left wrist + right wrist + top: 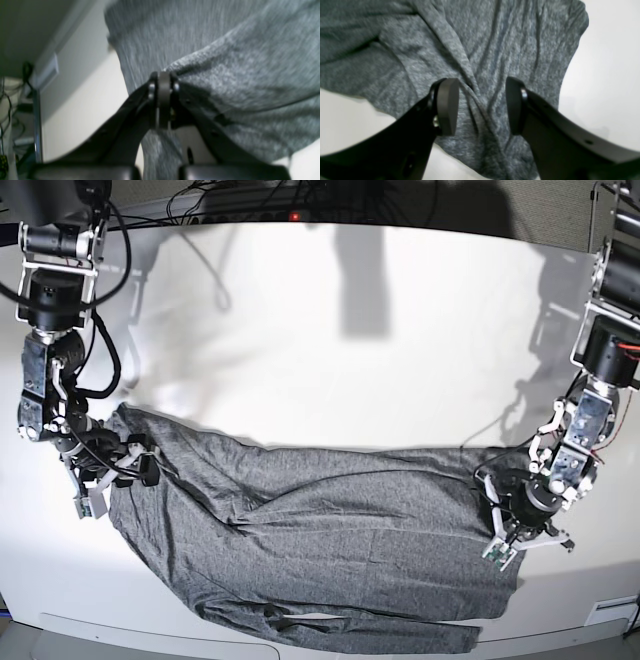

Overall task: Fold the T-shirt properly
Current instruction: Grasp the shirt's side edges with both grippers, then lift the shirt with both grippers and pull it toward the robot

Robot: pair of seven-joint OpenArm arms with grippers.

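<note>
Grey cloth covers the near half of the white bench (330, 340): the T-shirt (320, 550) lies spread and rumpled, stretching across the base view from one arm to the other, with its lower edge close to the bench's front rim.

On that view's right, the left claw (503, 532) sits at the shirt's edge. In the left wrist view the left claw (163, 100) is closed tight, its two pads pressed together with a pinch of the grey knit caught between them; the fabric bunches and pulls into creases at the pads, then spreads away above and to the right. A strip of the same cloth also hangs below the pads, between the black fingers. That view is blurred, so how much cloth is in the pinch cannot be told.

On the base view's left, the right claw (140, 465) is at the shirt's opposite end, over its upper corner. In the right wrist view the right claw (482, 106) stands partly open, holding nothing. The shirt lies directly beneath and between the parted pads, a raised fold of fabric running up through the gap. Whether the pads touch the cloth cannot be told. White bench shows to the right and lower left of the cloth there.
</note>
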